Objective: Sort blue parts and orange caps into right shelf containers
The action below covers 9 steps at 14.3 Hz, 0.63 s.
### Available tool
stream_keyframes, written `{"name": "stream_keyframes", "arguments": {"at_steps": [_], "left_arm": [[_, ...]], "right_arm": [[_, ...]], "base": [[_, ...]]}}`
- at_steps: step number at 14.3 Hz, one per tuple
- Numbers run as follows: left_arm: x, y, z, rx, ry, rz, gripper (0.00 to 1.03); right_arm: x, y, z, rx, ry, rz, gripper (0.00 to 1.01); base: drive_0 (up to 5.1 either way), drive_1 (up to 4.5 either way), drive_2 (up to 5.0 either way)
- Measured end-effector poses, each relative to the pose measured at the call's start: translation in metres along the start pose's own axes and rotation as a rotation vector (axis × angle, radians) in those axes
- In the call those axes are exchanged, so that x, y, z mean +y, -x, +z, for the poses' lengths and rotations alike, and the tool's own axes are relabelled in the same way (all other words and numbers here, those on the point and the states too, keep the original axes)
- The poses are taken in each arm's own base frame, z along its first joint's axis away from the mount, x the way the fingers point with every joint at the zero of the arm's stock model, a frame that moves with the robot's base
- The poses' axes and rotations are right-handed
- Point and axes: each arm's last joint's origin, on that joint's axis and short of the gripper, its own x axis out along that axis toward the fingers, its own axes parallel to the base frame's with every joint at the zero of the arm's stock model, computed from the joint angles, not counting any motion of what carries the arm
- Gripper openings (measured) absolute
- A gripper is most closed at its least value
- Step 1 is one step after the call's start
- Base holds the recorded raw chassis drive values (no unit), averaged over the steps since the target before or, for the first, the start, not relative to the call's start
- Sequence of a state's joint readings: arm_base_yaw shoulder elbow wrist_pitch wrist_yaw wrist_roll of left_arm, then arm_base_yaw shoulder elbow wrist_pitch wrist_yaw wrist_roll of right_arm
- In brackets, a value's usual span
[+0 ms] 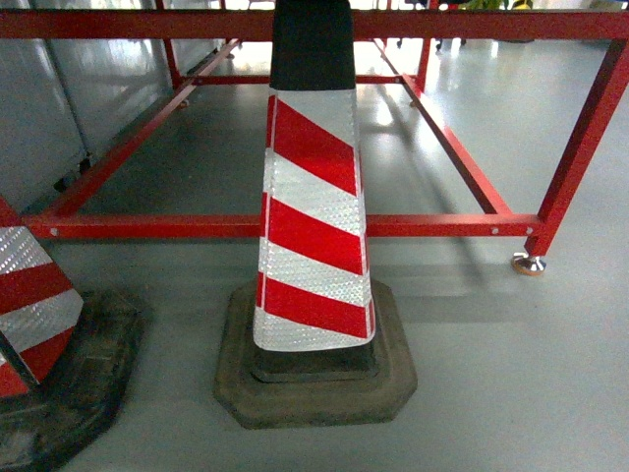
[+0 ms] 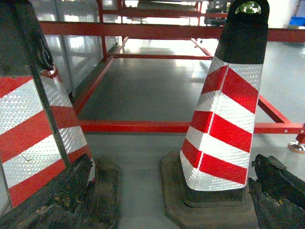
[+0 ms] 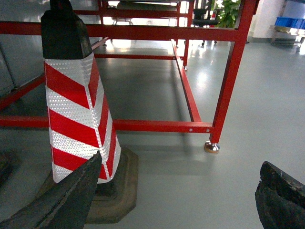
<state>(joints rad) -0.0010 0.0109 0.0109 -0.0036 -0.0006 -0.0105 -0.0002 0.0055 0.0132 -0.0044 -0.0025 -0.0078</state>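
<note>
No blue parts or orange caps show in any view, so the sorting looks not yet begun, or at least nothing of it can be judged here. The robot faces a red-and-white striped cone (image 1: 313,216) standing on the grey floor (image 1: 511,374) before a red frame (image 1: 295,226). The left pincer (image 2: 171,200) and right pincer (image 3: 181,200) both hang spread apart and carry nothing. Everything appears left to do, beginning with reaching the parts.
</note>
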Motion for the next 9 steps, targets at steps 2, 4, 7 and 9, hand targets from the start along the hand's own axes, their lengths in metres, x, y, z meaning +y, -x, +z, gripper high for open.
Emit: {"name": "stream_keyframes", "arguments": {"at_steps": [2,4,7,9], "left_arm": [[0.0000,0.0000,0.0000,0.000,0.000,0.000,0.98],[0.0000,0.0000,0.0000,0.000,0.000,0.000,0.98],[0.0000,0.0000,0.0000,0.000,0.000,0.000,0.98],[0.0000,0.0000,0.0000,0.000,0.000,0.000,0.98]], "right_arm": [[0.0000,0.0000,0.0000,0.000,0.000,0.000,0.98],[0.0000,0.0000,0.0000,0.000,0.000,0.000,0.98],[0.0000,0.0000,0.0000,0.000,0.000,0.000,0.98],[0.0000,0.0000,0.0000,0.000,0.000,0.000,0.98]], "base": [[0.0,0.00,0.0],[0.0,0.00,0.0],[0.0,0.00,0.0],[0.0,0.00,0.0]]}}
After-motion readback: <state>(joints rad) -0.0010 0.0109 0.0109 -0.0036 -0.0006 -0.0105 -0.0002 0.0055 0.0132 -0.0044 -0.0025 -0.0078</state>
